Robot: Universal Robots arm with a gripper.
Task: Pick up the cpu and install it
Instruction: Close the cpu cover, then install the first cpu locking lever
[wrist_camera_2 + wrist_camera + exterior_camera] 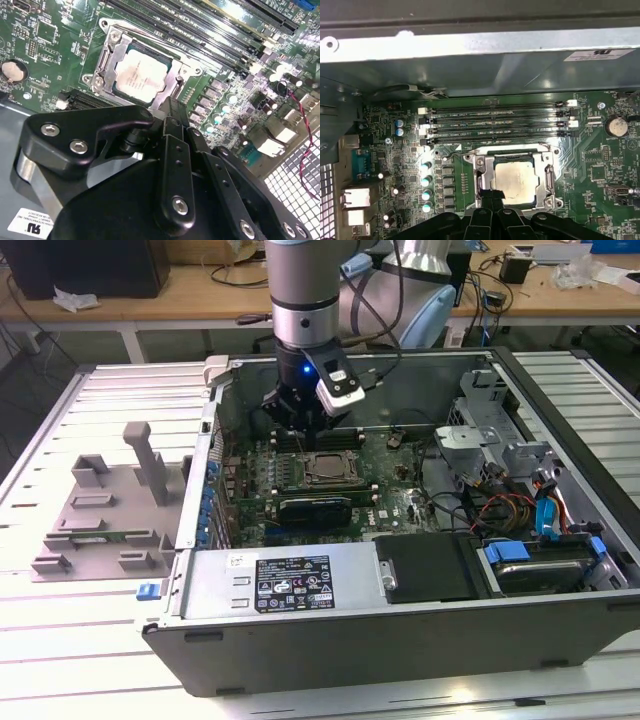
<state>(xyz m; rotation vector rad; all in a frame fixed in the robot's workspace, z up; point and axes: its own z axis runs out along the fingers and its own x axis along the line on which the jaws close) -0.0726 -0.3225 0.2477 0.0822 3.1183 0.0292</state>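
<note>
**A:** Where is the cpu (141,75)?

**B:** It lies flat inside the metal-framed socket (107,50) on the motherboard (385,475), pale top up. In the exterior view that spot is near the middle of the frame, inside the open computer case (400,640).

**A:** And the gripper (170,104)?

**B:** Closed, with the two sides pressed together and nothing between them. In both wrist views its tip is at the socket's edge, just beside the cpu. Whether it touches the frame, I cannot tell. In the exterior view the gripper hangs over the board in the upper middle of the frame, just above the socket.

**A:** What else is around?

**B:** A row of memory slots (495,120) runs along the side of the socket away from the gripper. A grey fixture (100,510) stands out on the tabletop (60,640) at the exterior view's left, apart from the case.
</note>
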